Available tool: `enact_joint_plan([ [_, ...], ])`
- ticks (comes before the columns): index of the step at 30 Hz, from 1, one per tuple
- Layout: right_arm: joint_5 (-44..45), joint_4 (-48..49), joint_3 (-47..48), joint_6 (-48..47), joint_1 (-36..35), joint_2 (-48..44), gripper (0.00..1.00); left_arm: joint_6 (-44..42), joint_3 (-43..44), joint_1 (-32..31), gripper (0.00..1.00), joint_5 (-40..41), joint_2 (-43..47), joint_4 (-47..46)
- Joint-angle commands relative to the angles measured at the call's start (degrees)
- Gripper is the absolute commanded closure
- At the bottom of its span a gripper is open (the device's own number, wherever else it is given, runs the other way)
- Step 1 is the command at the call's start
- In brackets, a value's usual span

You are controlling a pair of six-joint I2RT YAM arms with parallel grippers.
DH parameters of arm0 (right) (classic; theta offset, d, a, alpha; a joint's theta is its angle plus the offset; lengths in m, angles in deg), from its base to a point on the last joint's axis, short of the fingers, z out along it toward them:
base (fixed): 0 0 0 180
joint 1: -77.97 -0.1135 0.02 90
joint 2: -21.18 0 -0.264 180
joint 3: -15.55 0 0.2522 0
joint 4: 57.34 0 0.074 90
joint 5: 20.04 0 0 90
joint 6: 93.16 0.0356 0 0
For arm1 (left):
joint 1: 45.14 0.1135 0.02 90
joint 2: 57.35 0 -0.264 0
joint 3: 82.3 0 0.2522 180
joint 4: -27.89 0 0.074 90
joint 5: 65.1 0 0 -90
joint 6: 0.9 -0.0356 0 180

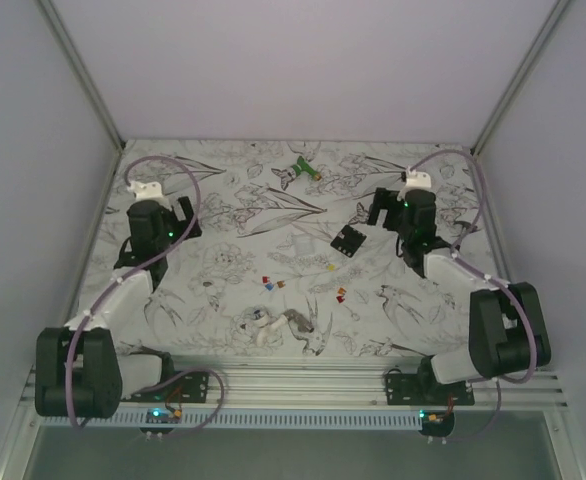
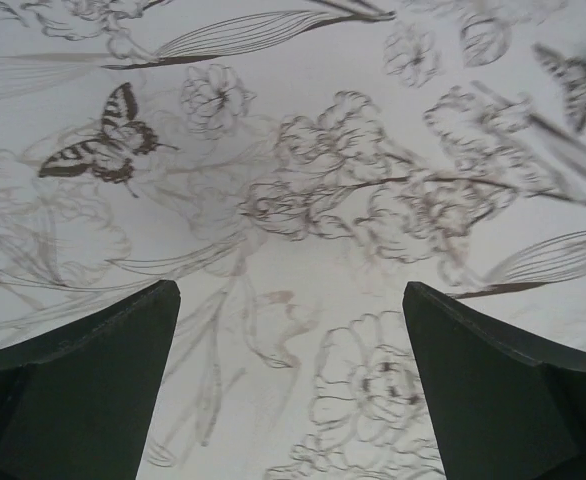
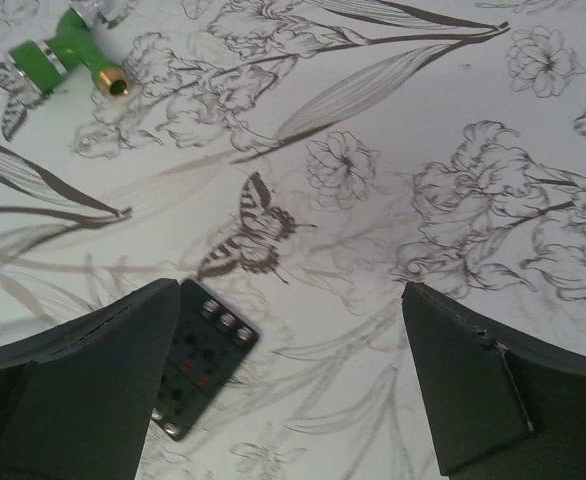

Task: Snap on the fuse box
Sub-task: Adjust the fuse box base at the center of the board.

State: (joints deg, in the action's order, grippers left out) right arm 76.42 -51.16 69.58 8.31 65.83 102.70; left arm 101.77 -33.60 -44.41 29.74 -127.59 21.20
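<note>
Both jaws wide open, empty, fuse box face up, long axis diagonal, beside right jaws

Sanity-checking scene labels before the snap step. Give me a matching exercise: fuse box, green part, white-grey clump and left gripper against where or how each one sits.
Things:
1. fuse box
2. green part
3. white-grey clump
4. left gripper

Places/states:
A. open, nothing between its fingers
B. far side of the table, about mid-width
C. near edge of the table, about mid-width
D. flat on the table, right beside the right gripper

Pairs: 1-D, 2-B, 3-C, 4-A
</note>
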Motion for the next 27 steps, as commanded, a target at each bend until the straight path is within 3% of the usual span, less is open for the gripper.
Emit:
enact_joint_plan([
  [1,6.0,-9.7,6.4,9.0,-4.8,4.8,0.0,11.1,1.0,-0.5,0.0,-6.0,2.2,7.9],
  [5,10.8,-12.7,11.3,13.6,-9.0,11.3,0.0,15.4,4.1,-4.4,0.0,-13.0,-1.2,12.1],
  [12,21.5,-18.4,17.8,20.4,-14.5,18.4,0.0,12.7,8.1,-13.6,0.0,-11.2,-5.4,18.5],
  [18,21.0,-20.8,19.2,23.1,-16.2,22.0,0.03,12.4,9.8,-14.9,0.0,-12.0,-8.0,20.3],
  [27,17.8,-21.1,17.8,23.4,-18.1,22.5,0.19,12.2,11.4,-16.0,0.0,-14.4,-10.3,21.2],
])
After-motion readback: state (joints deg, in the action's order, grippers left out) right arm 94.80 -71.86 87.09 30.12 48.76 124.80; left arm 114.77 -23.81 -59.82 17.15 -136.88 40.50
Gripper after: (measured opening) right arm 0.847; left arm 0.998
